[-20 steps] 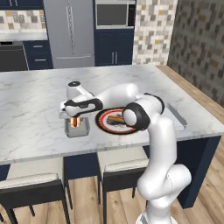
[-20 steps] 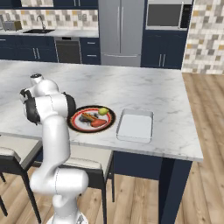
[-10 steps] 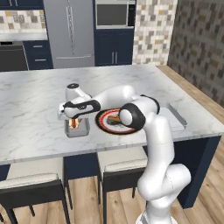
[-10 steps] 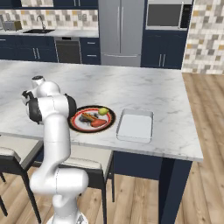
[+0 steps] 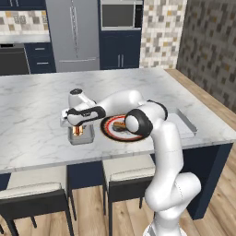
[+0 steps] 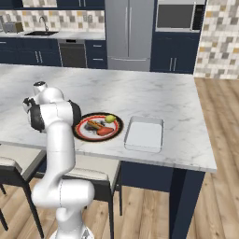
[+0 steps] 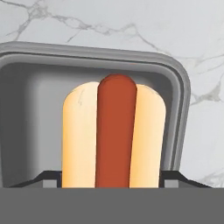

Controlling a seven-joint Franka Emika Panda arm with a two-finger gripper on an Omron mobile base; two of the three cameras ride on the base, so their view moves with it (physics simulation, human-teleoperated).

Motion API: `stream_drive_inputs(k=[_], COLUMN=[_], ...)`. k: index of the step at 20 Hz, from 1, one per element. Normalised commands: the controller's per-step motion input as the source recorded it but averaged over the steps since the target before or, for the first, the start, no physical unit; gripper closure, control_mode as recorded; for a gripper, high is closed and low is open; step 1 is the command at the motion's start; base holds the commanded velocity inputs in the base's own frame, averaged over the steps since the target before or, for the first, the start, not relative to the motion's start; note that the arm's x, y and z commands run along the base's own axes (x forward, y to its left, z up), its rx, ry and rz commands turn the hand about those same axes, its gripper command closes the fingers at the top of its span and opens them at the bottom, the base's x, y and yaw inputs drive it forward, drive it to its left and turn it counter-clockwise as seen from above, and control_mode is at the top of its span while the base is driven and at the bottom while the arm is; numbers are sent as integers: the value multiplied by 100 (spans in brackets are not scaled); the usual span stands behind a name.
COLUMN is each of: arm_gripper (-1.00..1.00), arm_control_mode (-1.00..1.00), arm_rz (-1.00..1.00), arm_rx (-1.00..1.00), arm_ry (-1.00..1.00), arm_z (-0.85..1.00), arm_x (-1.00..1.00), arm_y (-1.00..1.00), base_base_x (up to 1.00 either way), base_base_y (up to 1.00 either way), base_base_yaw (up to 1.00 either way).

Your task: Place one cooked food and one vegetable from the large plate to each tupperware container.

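Note:
The hot dog, a red-brown sausage in a pale bun, lies lengthwise inside the small grey tupperware container. My gripper hangs straight over it, its two dark tips pressed against the bun's sides, so it is shut on the hot dog. In the left base view the gripper stands over the grey container, left of the large plate. On the plate lie a long brown cooked food, a red vegetable and a yellow-green one. The pale tupperware container sits right of the plate.
All of this stands on a marble island counter, close to its near edge. Two stools are tucked under that edge. The arm's elbow hangs over the plate.
The hand has shifted slightly left and a touch lower over the grey container, still with the hot dog between its fingers. Plate and pale container have not moved.

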Motion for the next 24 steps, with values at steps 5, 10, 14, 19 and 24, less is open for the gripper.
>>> stream_drive_inputs(k=[5, 10, 14, 19, 24], arm_gripper=[-100, -100, -100, -100, -100], arm_control_mode=[-100, -100, -100, -100, -100], arm_rz=[0, -1, -13, -34, -41], arm_rx=[0, 0, 3, 12, 10], arm_ry=[0, 0, 2, 8, 5], arm_z=[0, 11, 46, 30, 4], arm_x=[0, 0, -52, -53, -21], arm_y=[-3, -5, -82, -100, -100], base_base_x=[0, 0, 0, 0, 0], base_base_y=[0, 0, 0, 0, 0], base_base_yaw=[0, 0, 0, 0, 0])
